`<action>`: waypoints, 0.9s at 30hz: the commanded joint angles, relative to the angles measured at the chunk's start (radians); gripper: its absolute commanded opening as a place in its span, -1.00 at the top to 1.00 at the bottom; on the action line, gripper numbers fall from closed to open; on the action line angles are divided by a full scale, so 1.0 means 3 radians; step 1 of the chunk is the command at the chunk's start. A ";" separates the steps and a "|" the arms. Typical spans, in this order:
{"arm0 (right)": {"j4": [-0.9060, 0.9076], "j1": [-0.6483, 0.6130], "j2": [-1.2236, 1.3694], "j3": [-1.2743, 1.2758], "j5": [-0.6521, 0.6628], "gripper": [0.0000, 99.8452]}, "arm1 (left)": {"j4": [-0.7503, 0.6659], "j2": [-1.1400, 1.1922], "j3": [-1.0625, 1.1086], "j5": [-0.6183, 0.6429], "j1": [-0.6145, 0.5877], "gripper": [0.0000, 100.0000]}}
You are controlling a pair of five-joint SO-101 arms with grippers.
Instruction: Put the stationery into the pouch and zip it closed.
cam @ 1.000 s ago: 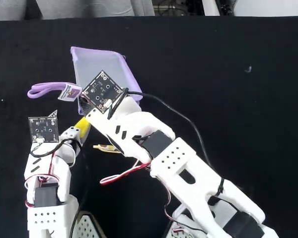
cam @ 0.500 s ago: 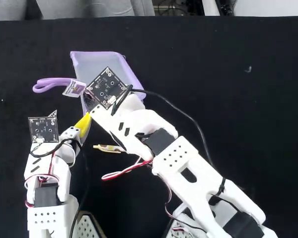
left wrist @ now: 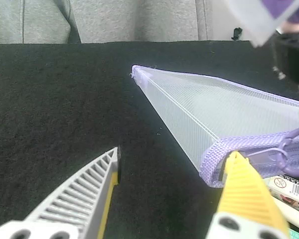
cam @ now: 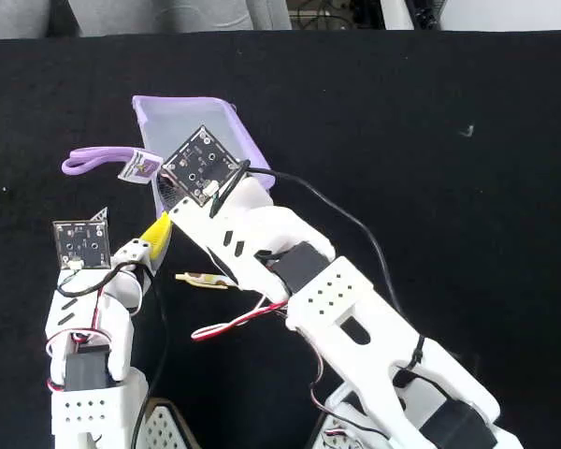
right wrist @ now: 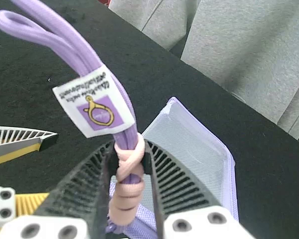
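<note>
- Right now my right gripper (right wrist: 128, 152) is clamped on the purple strap (right wrist: 84, 59), just below its paper tag (right wrist: 92, 102), at the near end of the pouch (cam: 192, 122).
- From that grip, in the high view, the strap's loop runs out toward 9 o'clock. The pouch body stretches away toward 12 o'clock over the black table (cam: 449, 187).
- My left gripper (left wrist: 174, 152) is spread wide and holds nothing. The pouch's near corner sits at about its 1 o'clock, touching or just beside the yellow finger (left wrist: 244, 189).
- So I judge the left arm is the nearer one to pin that corner while the right arm pulls.
- A small pale item (cam: 201, 279) lies between the arms, at 6 o'clock from the pouch. I cannot tell what it is.
</note>
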 commanded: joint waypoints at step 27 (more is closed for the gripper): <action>-0.0072 0.0031 -0.0013 -0.0059 -0.0031 0.98 | -0.0005 -0.0020 0.0074 0.0000 0.0361 0.69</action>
